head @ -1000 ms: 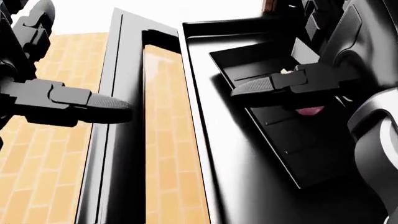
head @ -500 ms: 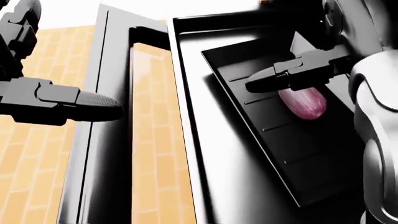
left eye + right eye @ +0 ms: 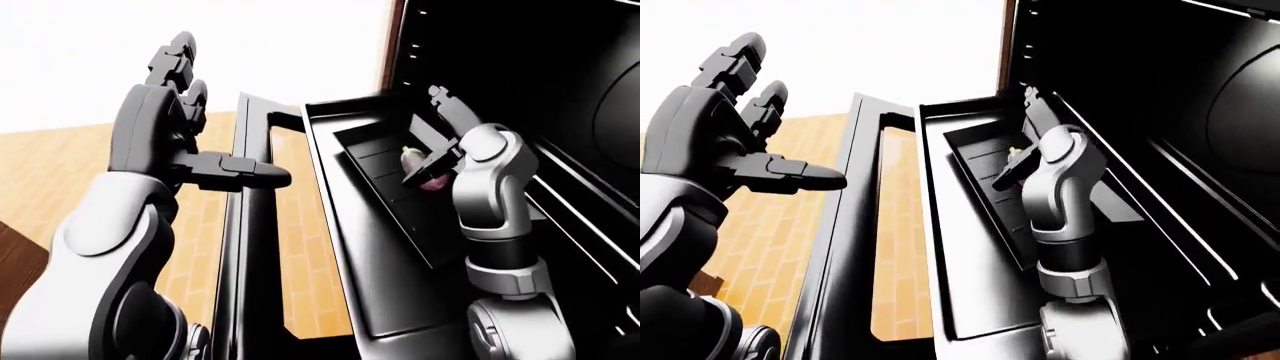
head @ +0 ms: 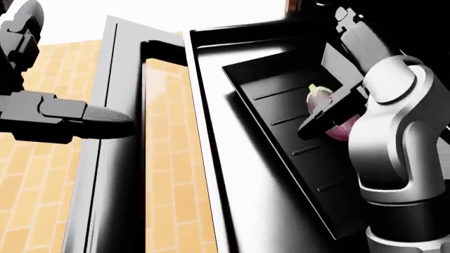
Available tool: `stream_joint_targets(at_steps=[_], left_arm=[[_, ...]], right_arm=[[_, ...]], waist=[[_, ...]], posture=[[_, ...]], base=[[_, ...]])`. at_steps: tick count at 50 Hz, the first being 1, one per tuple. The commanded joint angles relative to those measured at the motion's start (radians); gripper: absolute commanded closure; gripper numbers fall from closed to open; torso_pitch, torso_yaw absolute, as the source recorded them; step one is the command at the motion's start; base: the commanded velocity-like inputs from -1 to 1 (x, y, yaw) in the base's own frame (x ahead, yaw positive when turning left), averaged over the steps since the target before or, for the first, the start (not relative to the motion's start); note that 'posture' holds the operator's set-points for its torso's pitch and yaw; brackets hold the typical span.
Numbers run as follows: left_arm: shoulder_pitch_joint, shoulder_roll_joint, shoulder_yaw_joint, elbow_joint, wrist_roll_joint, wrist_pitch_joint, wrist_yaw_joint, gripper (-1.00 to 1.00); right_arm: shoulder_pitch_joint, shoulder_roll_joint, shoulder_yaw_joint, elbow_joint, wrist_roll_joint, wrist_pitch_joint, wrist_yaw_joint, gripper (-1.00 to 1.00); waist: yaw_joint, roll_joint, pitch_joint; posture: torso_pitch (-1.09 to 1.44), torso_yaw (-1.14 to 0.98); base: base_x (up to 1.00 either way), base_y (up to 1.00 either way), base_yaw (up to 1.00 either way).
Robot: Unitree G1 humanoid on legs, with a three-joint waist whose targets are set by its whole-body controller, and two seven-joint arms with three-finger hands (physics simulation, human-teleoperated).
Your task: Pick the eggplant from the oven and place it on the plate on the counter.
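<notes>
Oven (image 3: 1200, 150) with its door (image 4: 123, 174) let down, the dark cavity filling the right of every view and the door's glass pane showing the orange brick floor (image 4: 35, 174) beneath; a black baking tray (image 4: 281, 142) lies within the cavity, running from upper left to lower right in the head view; right arm (image 4: 397, 153) reaches in over the tray, its forearm standing up at the right edge of the head view; left hand (image 3: 735, 142) is held up outside the oven, well apart from the tray, fingers spread and closed on nothing; right hand (image 4: 337, 100) sits directly at the eggplant, fingers extended, one dark finger (image 4: 327, 118) laid across the vegetable and the others pointing toward the top of the view, so the hand appears open about it rather than clasped, though contact beneath the finger is hidden; eggplant (image 4: 320, 97), purple with a pale stem end, lies in the tray against its right wall, long axis roughly along the tray, stem toward the top of the view, partly covered by that finger; the right hand is by far the nearer, and the grasp would seem to turn on closing across the short axis; no plate shows in any view.
</notes>
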Motion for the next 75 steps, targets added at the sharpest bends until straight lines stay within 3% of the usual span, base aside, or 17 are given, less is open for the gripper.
stream_joint_targets(at_steps=[1,7,10,17,34,43,49,54,58,60,62,68,71,75], left_arm=[[-0.025,0.008,0.006,-0.015,0.007,-0.035,0.005,-1.00],[-0.017,0.009,0.008,-0.025,0.006,-0.031,0.004,-1.00],[-0.011,0.012,0.010,-0.017,0.007,-0.042,0.000,-1.00],[-0.015,0.019,0.010,-0.023,0.008,-0.030,-0.006,-1.00],[-0.003,0.014,0.010,-0.025,0.016,-0.040,-0.018,-1.00],[-0.012,0.033,0.030,-0.040,0.011,-0.015,-0.034,-1.00],[-0.008,0.036,0.034,-0.045,0.008,-0.013,-0.037,-1.00],[-0.011,0.035,0.039,-0.056,0.006,-0.001,-0.036,-1.00],[-0.002,0.030,0.039,-0.054,0.005,-0.014,-0.032,-1.00],[-0.004,0.031,0.039,-0.062,0.004,-0.004,-0.032,-1.00],[-0.006,0.030,0.036,-0.064,0.004,-0.001,-0.030,-1.00],[-0.020,0.036,0.032,-0.056,0.005,0.003,-0.030,-1.00],[-0.044,0.038,0.027,-0.068,0.006,0.036,-0.027,-1.00],[-0.044,0.039,0.025,-0.058,0.010,0.023,-0.029,-1.00]], right_arm=[[-0.028,-0.004,-0.009,-0.022,-0.028,-0.041,-0.005,-1.00],[-0.021,0.021,-0.017,0.035,-0.025,-0.064,-0.044,-0.86],[-0.040,0.030,-0.015,0.105,-0.006,-0.088,-0.088,-0.66],[-0.106,0.015,-0.024,0.258,0.056,-0.114,-0.178,-0.52],[-0.185,-0.020,-0.026,0.587,0.130,-0.207,-0.405,-0.58],[-0.259,-0.014,-0.020,0.859,0.198,-0.303,-0.579,-0.41],[-0.269,-0.015,-0.011,0.917,0.223,-0.318,-0.619,-0.19],[-0.224,-0.013,0.043,0.989,0.153,-0.372,-0.717,-0.11],[-0.200,-0.002,0.054,1.048,0.097,-0.411,-0.789,-0.04],[-0.198,0.002,0.054,1.050,0.083,-0.416,-0.796,0.10],[-0.199,0.004,0.050,1.032,0.076,-0.415,-0.787,0.43],[-0.209,-0.009,0.032,0.935,0.068,-0.396,-0.726,0.84],[-0.219,-0.020,0.027,0.847,0.057,-0.368,-0.666,1.00],[-0.225,-0.025,0.013,0.735,0.046,-0.337,-0.600,1.00]], waist=[[0.000,0.000,-0.028],[-0.001,0.002,-0.028],[-0.002,0.003,-0.029],[-0.001,0.005,-0.033],[0.004,0.002,-0.041],[0.005,0.005,-0.045],[0.006,0.004,-0.048],[0.008,0.001,-0.049],[0.010,-0.002,-0.053],[0.012,-0.004,-0.055],[0.013,-0.005,-0.056],[0.014,-0.008,-0.054],[0.015,-0.009,-0.053],[0.015,-0.008,-0.045]], posture=[[0.00,0.00],[0.00,0.00],[0.00,0.00],[0.00,0.00],[0.00,0.00],[0.00,0.00],[0.00,0.00],[0.00,0.00],[0.00,0.00],[0.00,0.00],[0.00,0.00],[0.00,0.00],[0.00,0.00],[0.00,0.00]], base=[[0.00,0.00,0.00],[0.00,0.00,0.00],[0.00,0.00,0.00],[0.00,0.00,0.00],[0.00,0.00,0.00],[0.00,0.00,0.00],[0.00,0.00,0.00],[0.00,0.00,0.00],[0.00,0.00,0.00],[0.00,0.00,0.00],[0.00,0.00,0.00],[0.00,0.00,0.00],[0.00,0.00,0.00],[0.00,0.00,0.00]])
